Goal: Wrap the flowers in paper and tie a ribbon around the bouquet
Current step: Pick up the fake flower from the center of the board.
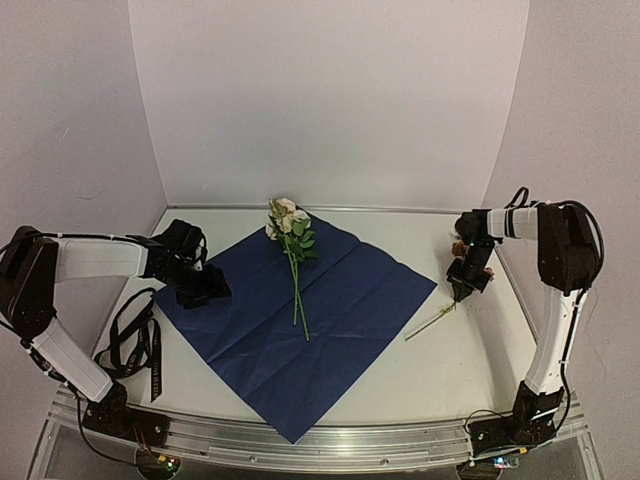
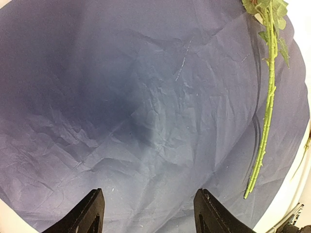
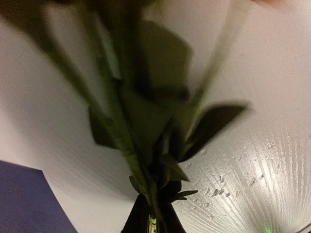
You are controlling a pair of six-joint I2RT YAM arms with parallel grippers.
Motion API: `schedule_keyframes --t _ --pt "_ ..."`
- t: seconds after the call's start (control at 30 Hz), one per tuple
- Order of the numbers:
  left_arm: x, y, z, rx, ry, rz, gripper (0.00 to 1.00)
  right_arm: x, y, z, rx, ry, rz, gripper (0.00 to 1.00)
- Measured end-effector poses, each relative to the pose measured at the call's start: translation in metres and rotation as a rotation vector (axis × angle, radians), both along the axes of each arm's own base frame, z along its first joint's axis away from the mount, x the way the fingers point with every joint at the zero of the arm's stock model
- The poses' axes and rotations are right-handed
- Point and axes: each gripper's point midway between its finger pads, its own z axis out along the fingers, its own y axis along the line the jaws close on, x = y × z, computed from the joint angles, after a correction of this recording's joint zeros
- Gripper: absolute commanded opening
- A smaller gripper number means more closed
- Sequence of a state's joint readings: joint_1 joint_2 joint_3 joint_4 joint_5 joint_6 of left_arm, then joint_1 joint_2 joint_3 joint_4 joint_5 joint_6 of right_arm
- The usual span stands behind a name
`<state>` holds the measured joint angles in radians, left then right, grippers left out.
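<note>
The paper (image 1: 340, 310) lies flat on the table, dark navy face up, as a diamond. A bunch of flowers (image 1: 290, 225) with cream blooms lies on it, with the stems (image 1: 298, 290) pointing toward me. My left gripper (image 1: 205, 290) hovers open over the paper's left corner; in its wrist view the paper (image 2: 146, 97) fills the space between the fingers (image 2: 90, 213) and a green stem (image 2: 266, 121) runs down the right. My right gripper (image 1: 462, 285) is shut on a separate flower (image 1: 459, 247) right of the paper, with its stem (image 3: 131, 136) pinched between the jaws. The black ribbon (image 1: 135, 345) lies looped at the left.
White walls enclose the table on three sides. The held flower's long stem end (image 1: 430, 322) trails on the white table toward the paper's right corner. A navy corner of the paper (image 3: 24, 204) shows at the lower left of the right wrist view.
</note>
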<state>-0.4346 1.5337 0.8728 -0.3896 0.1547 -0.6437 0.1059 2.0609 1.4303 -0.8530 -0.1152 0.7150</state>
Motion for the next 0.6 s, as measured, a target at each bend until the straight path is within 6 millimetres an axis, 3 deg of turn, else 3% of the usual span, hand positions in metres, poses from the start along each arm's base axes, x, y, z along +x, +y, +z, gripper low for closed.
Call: schedule_keyframes --t 0.37,0.6 --pt "-0.002 0.001 0.002 0.005 0.011 -0.001 0.66 0.0 0.001 0.01 0.011 -0.038 0.042 0.0" --pt "-0.002 0.001 0.003 0.008 0.012 -0.004 0.66 0.016 0.021 0.07 0.077 -0.203 0.156 0.0"
